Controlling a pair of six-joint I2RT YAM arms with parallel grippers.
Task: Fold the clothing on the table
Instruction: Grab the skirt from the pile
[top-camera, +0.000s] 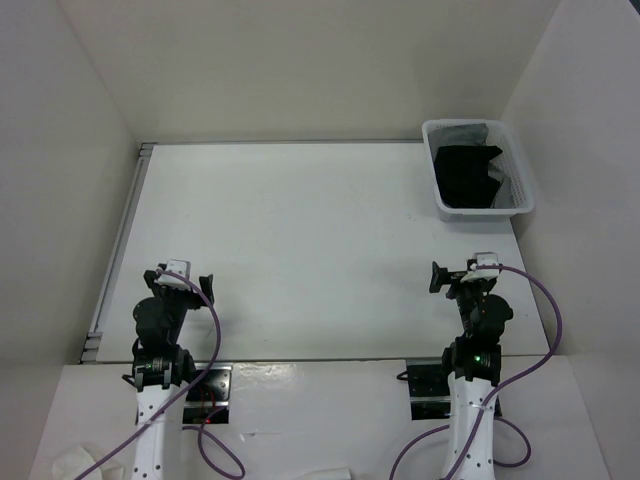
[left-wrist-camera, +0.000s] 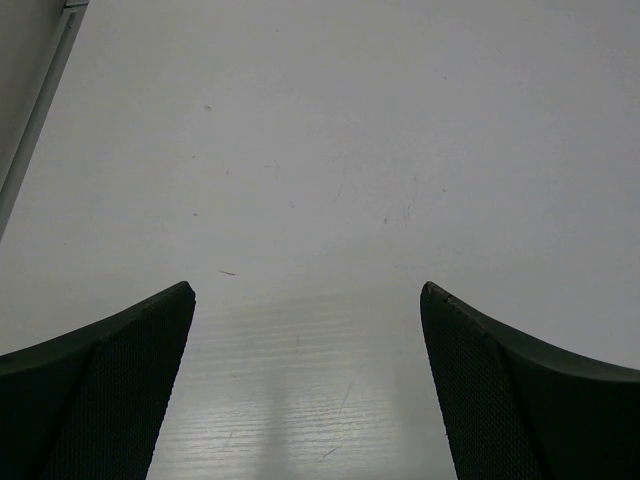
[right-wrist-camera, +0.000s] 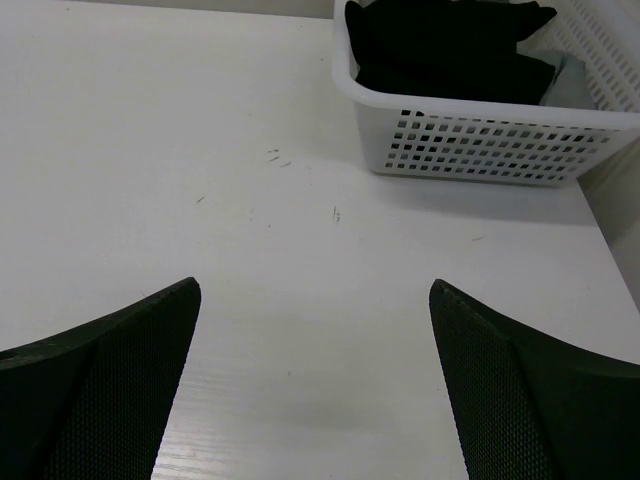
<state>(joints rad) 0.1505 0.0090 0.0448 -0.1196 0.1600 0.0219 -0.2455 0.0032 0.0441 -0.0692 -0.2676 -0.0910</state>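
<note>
- Nearest in, the left gripper (top-camera: 178, 284) hangs over the near-left part of the table (top-camera: 300, 230), jaws spread wide, with nothing but bare white top between them in its wrist view.
- Across on the other side, the right gripper (top-camera: 468, 279) sits over the near-right part, jaws equally far apart and holding nothing.
- The table looks wider than it is deep, so its long axis runs left to right across both arms, and white walls close it in.
- A metal rail (top-camera: 118, 250) runs along the left edge, from near to far.
- Faint scuffs mark the surface ahead of both grippers, too small to identify.
- At the far right corner is a white slotted basket (right-wrist-camera: 470, 145), its long side running near to far, hard against the right wall.
- The clothing (right-wrist-camera: 440, 45) is inside it: a black bundle, bunched up, well apart from the right gripper and farther again from the left.
- It is too crumpled to tell which way it points; from the right wrist it spreads across the basket's width.
- A greyish piece (right-wrist-camera: 565, 80) shows beside the black; I cannot tell what it is.
- The basket wall hides the lower part of the bundle, and the right wrist view cuts off its top.
</note>
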